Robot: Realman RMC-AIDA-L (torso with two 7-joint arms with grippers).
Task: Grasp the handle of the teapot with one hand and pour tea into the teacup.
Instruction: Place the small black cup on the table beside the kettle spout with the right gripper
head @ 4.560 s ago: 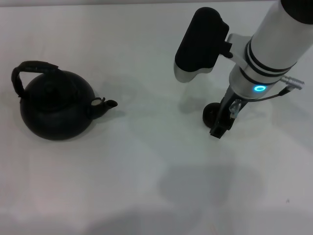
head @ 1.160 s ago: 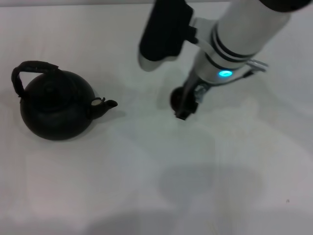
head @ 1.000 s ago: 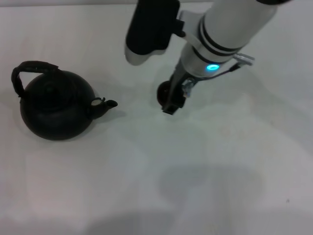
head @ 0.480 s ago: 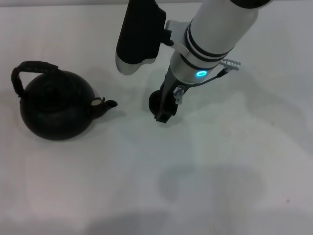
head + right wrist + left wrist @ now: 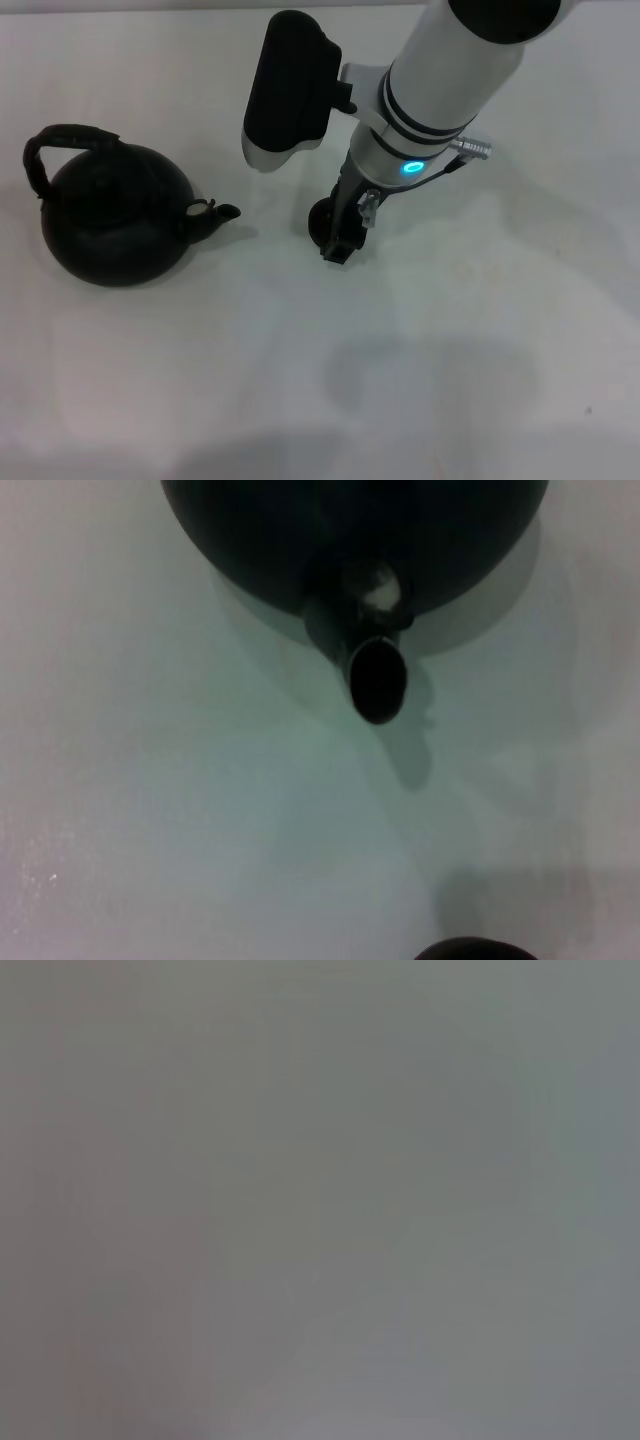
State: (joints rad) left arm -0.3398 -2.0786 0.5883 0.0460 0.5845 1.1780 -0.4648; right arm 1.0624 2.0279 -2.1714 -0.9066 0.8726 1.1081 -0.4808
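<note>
right gripper (image 5: 336, 232) is gripping teacup (image 5: 322, 217) on table (image 5: 450, 350), sitting at 3 o'clock of teapot (image 5: 115, 222), near spout (image 5: 222, 212). left gripper isn't showing.

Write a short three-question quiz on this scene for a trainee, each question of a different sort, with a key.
1. True or false: the teapot is lifted off the table.
2. Multiple choice: the teapot's spout points toward A) the teacup, B) the near table edge, C) the far table edge.
3. Fill in: the right end effector is at the ___, while the handle is untouched.

Key: 1 false, it rests on the table. 2 A, the cup sits to the robot's right of the spout, apart from it. 3 teacup. The left end effector is not in view.
</note>
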